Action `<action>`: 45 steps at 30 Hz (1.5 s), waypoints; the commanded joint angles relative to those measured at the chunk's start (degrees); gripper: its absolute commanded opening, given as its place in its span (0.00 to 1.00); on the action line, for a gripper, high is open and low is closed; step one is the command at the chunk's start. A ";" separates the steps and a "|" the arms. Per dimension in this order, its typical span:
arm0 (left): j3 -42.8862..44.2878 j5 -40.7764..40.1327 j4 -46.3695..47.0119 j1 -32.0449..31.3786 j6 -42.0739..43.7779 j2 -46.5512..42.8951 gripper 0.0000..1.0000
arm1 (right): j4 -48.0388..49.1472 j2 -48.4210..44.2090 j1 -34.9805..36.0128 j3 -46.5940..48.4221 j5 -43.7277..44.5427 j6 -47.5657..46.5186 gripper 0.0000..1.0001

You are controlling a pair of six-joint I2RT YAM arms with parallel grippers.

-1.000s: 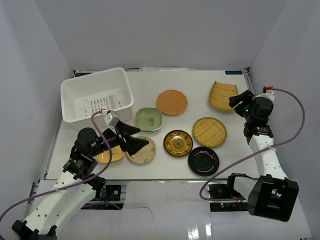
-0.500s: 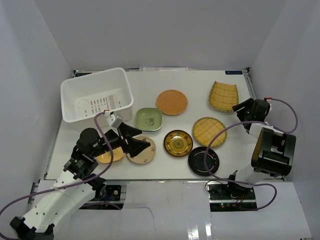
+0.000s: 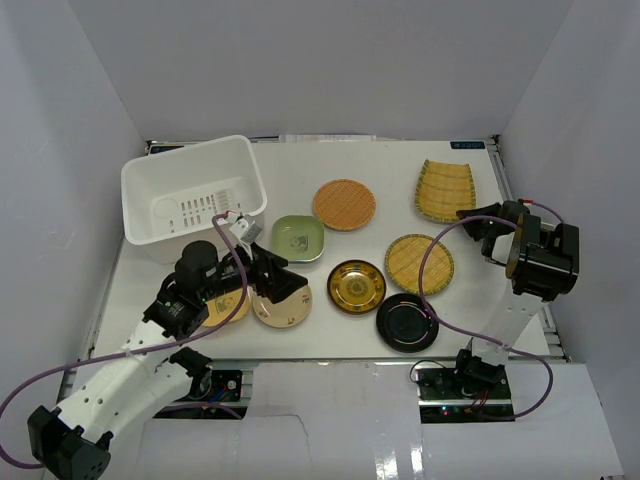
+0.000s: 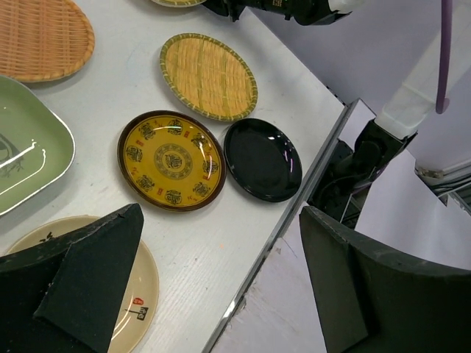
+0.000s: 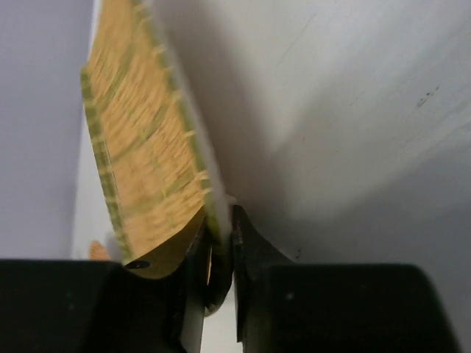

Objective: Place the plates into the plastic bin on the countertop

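The white plastic bin [image 3: 190,200] stands at the back left of the countertop [image 3: 330,330]. Plates lie spread over it: a yellow squarish woven plate [image 3: 446,189], a round orange woven one [image 3: 344,204], a green squarish one [image 3: 297,238], a yellow-green round woven one [image 3: 419,263], a gold-patterned dark one [image 3: 356,285] and a glossy black one [image 3: 407,321]. My right gripper [image 3: 478,225] is shut on the near rim of the yellow squarish plate [image 5: 140,147]. My left gripper [image 4: 221,287] hangs open above the cream plate [image 4: 140,294], nothing between its fingers.
A tan plate [image 3: 222,308] lies partly under my left arm near the front edge. Grey walls close in the left, back and right sides. The countertop's front edge [image 4: 294,213] runs just past the black plate [image 4: 263,158].
My right arm has dropped low and its gripper has shut on the yellow squarish plate's rim. My left arm has shifted slightly right and back, still open.
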 commanded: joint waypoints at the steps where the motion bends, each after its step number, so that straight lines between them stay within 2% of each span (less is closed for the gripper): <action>1: 2.89 -2.01 -0.05 0.41 -0.22 1.09 0.98 | 13.27 0.78 -0.54 -0.18 -2.75 6.70 0.16; 2: 3.07 -2.45 0.30 0.50 -0.39 2.23 0.98 | 15.40 0.25 -0.54 -0.79 -3.09 7.42 0.10; 3: 3.24 -3.23 0.30 0.50 -0.57 2.85 0.98 | 16.98 -1.67 -0.54 -1.84 -3.27 7.86 0.08; 7: 5.61 -4.91 1.27 0.50 -4.68 7.07 0.98 | 20.86 -10.54 -0.37 -4.40 -6.08 9.00 0.08; 12: 9.04 -3.25 5.30 0.41 -10.58 14.26 0.93 | 18.06 -25.21 2.26 -9.14 -12.05 8.92 0.08; 18: 10.54 1.06 16.99 0.41 -21.55 21.39 0.85 | 12.70 -37.17 11.93 -15.30 -18.12 5.93 0.08; 22: 10.80 0.19 22.45 0.32 -23.86 25.70 0.82 | 9.36 -41.93 16.85 -16.71 -21.89 5.58 0.08; 27: 10.72 -6.82 24.03 -0.12 -22.81 28.43 0.73 | 8.65 -46.15 24.84 -18.82 -22.70 6.02 0.08; 28: 10.54 -7.80 24.47 -0.21 -22.98 28.78 0.68 | 7.26 -46.33 25.82 -18.90 -22.35 5.58 0.08; 34: 10.63 -12.20 26.23 -1.96 -21.06 31.68 0.62 | 6.45 -45.99 31.89 -20.40 -20.16 4.70 0.08; 35: 10.63 -12.56 26.06 -2.14 -20.96 32.03 0.49 | 6.63 -45.72 32.41 -20.57 -19.98 4.79 0.08; 38: 10.10 -15.54 25.27 -2.58 -20.43 31.69 0.29 | 6.89 -45.89 33.82 -21.10 -19.36 4.79 0.08; 39: 10.01 -16.42 24.66 -2.67 -20.35 30.99 0.14 | 6.81 -46.16 34.35 -21.28 -18.92 4.79 0.08; 40: 9.92 -17.73 24.30 -2.67 -20.08 30.72 0.10 | 6.72 -46.33 34.61 -21.63 -18.14 4.79 0.08; 42: 10.80 -18.88 22.12 -2.67 -18.94 30.19 0.00 | 5.49 -47.39 35.49 -21.81 -16.82 3.91 0.16; 43: 11.50 -19.50 20.97 -2.67 -18.50 29.84 0.00 | 4.79 -47.74 35.58 -21.72 -16.64 3.47 0.22; 44: 13.07 -21.07 20.00 -2.67 -17.54 29.75 0.00 | 3.48 -48.61 35.76 -21.63 -16.63 3.12 0.41; 45: 13.96 -21.87 18.16 -2.67 -16.75 29.58 0.00 | 2.77 -49.14 35.84 -21.63 -16.81 2.16 0.50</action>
